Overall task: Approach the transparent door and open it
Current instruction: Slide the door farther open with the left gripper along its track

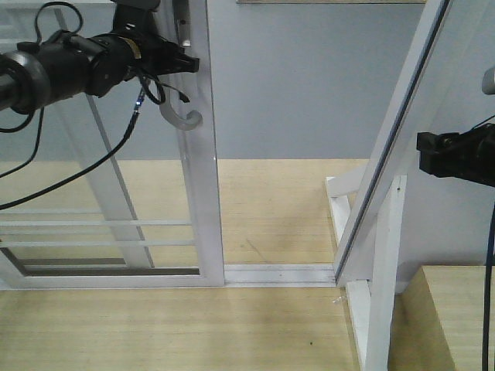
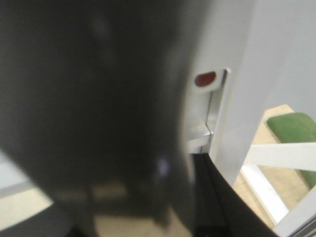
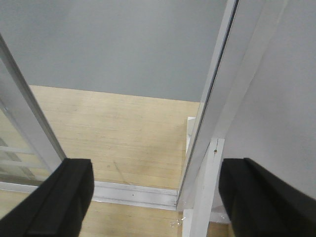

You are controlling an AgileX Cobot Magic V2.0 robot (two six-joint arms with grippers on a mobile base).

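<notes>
Pale wood floor [image 1: 271, 201], grey-blue wall [image 1: 309, 77] behind.

Far left, front view: black left arm [image 1: 54, 73] reaches in from the edge, black cables looping below it. Left gripper [image 1: 176, 63] sits right at the handle stile of the transparent door [image 1: 203, 193]. That door is a clear-glass panel in a white frame, with thin white horizontal bars [image 1: 93, 224] low down. It stands at the left end of the white floor track [image 1: 278, 272]. The curved grey pull handle [image 1: 186, 120] hooks out just below the gripper. Jaws are hidden by the wrist body and the left wrist view is mostly dark blur, so I can't tell clamped or loose. That view does show a small red oval mark [image 2: 205, 78] on white framing.

Centre: open gap, with bare track and wall visible between the door stile and the tilted-looking white fixed frame [image 1: 390, 147].

Right: right gripper [image 3: 157, 192] has its black fingers [image 3: 59, 197] spread wide with nothing between them, hanging beside that frame and clear of it. A light wooden block [image 1: 456, 317] sits at bottom right.
</notes>
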